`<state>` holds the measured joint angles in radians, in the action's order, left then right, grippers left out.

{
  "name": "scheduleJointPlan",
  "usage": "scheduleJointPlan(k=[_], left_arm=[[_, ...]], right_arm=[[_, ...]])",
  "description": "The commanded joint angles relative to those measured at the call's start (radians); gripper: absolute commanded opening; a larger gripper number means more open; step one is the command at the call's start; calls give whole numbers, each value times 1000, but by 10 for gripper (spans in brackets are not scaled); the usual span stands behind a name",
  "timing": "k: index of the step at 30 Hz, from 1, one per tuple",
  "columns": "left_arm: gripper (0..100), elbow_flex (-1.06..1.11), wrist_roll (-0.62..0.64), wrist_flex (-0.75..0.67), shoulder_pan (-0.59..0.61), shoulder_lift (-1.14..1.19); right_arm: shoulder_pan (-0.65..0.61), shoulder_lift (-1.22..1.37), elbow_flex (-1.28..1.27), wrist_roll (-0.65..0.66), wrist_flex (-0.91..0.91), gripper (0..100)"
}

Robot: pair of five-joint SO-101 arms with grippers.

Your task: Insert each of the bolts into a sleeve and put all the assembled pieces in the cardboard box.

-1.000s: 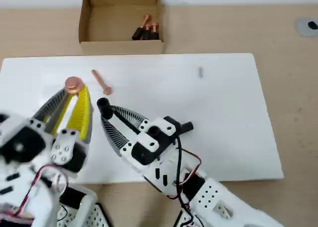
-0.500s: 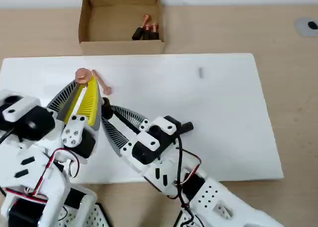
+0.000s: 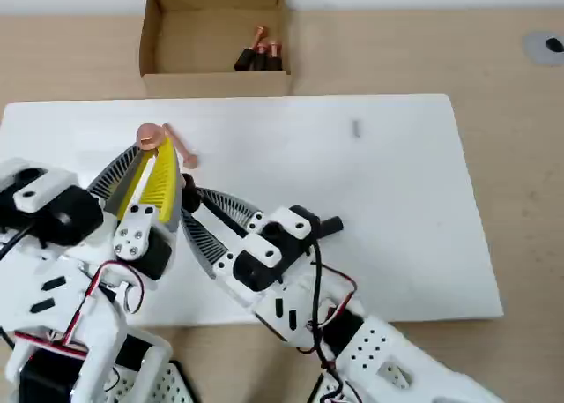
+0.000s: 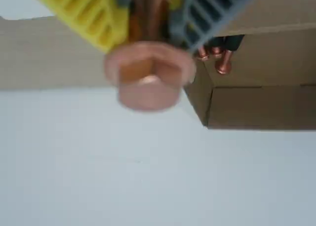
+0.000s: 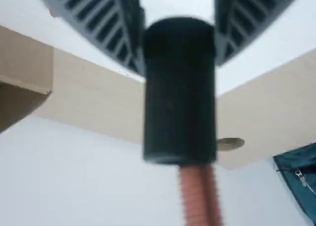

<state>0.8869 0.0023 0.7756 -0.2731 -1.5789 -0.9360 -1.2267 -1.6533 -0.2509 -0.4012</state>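
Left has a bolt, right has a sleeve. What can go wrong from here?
1. The left gripper holds its bolt right beside the loose bolt on the white mat; a sweep could knock that one away.
2. The right gripper holds the sleeve at its tip, close against the left arm's yellow finger; pushing may tilt the sleeve or clash the fingers.

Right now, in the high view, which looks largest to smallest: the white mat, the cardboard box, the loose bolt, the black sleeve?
1. white mat
2. cardboard box
3. loose bolt and black sleeve: they look alike, and the sleeve is half hidden, so I do not rank them.
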Motion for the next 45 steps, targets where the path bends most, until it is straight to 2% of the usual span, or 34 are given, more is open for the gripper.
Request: scheduleJointPlan(k=[1,10,30,33,36,45], left_arm=[[6,25,-17,-54,14,4],[6,81,-44,-127,14,5],[17,72,-43,-117,14,4],[76,60,-43,-61,12,2],[92,38,-43,2,8,2],[110,28,-43,11,12,2]], right_arm=[[-15,-21,44,0,-29,9],[-15,-21,45,0,-29,9],[-12,-21,45,29,-29,9],[-12,-21,45,40,-29,9],[-10,-21,45,43,-29,9],[-10,-21,45,43,-29,9]])
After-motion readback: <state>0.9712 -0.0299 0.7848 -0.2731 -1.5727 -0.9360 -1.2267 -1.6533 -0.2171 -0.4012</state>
